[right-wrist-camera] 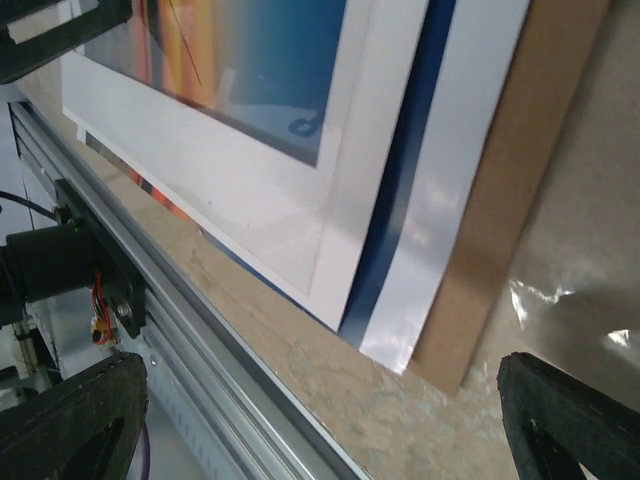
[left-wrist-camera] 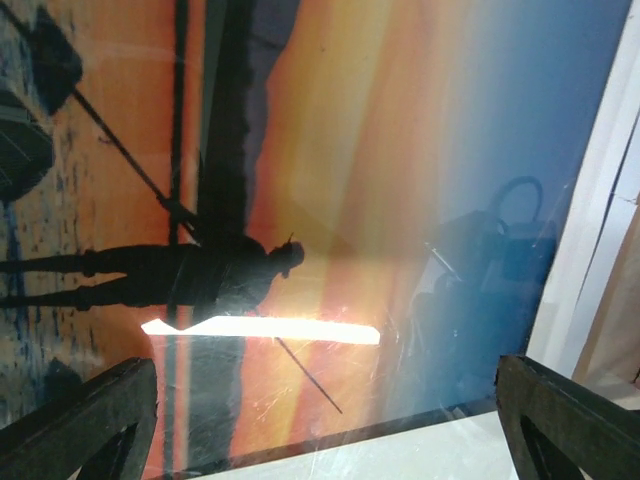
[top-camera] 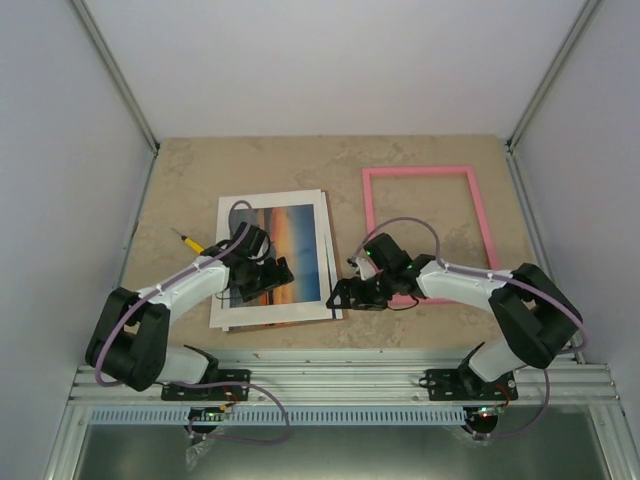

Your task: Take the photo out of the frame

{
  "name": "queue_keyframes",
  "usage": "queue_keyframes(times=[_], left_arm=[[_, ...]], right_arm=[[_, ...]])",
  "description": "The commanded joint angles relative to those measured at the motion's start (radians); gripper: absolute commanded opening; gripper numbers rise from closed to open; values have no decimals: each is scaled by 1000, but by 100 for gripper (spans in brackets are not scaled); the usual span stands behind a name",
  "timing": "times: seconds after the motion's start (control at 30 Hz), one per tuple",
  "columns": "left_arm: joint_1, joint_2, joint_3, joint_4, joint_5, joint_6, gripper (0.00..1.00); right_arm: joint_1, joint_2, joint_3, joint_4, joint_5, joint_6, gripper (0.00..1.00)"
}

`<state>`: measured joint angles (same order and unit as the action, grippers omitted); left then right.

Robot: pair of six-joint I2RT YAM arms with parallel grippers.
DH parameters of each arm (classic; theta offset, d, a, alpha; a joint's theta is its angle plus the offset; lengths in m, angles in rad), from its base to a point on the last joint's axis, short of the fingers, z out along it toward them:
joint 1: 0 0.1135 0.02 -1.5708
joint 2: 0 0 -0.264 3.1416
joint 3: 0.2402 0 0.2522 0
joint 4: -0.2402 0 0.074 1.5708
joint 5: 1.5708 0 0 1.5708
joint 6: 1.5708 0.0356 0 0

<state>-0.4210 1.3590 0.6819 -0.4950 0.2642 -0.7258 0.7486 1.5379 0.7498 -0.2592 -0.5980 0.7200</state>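
Note:
The photo (top-camera: 292,243), an orange sunset over blue water, lies face up in a loose stack on the left of the table, under a white mat (top-camera: 232,312). My left gripper (top-camera: 265,275) hovers open and empty low over the photo (left-wrist-camera: 330,200), its fingers (left-wrist-camera: 80,420) spread wide. The pink frame (top-camera: 372,205) lies apart at the back right, with bare table showing through it. My right gripper (top-camera: 352,293) is open and empty beside the stack's near right corner. The right wrist view shows the mat (right-wrist-camera: 250,190), the photo's blue edge (right-wrist-camera: 400,200) and its white border.
A brown backing board (right-wrist-camera: 520,180) sticks out under the stack on its right side. A yellow-handled tool (top-camera: 190,241) lies left of the stack. My right arm crosses the frame's near rail. The metal base rail (right-wrist-camera: 180,310) runs along the table's near edge.

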Motion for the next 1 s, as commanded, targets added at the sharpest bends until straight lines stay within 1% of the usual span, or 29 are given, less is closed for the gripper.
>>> queue_keyframes(times=[0.0,0.13,0.47,0.63,0.97], left_arm=[[-5,-16,-24,14,24,-16,94],[-8,-15,-36,27,34,-24,94],[-10,-1,-52,37,36,-32,94],[-10,8,-41,26,27,-28,94],[-10,20,19,-37,-40,-2,95]], right_arm=[[1,-41,-61,100,-62,83,96],[4,-46,-91,172,-90,120,94],[12,-1,-103,228,-103,142,93],[14,26,-117,231,-105,143,94],[14,65,-117,231,-108,145,95]])
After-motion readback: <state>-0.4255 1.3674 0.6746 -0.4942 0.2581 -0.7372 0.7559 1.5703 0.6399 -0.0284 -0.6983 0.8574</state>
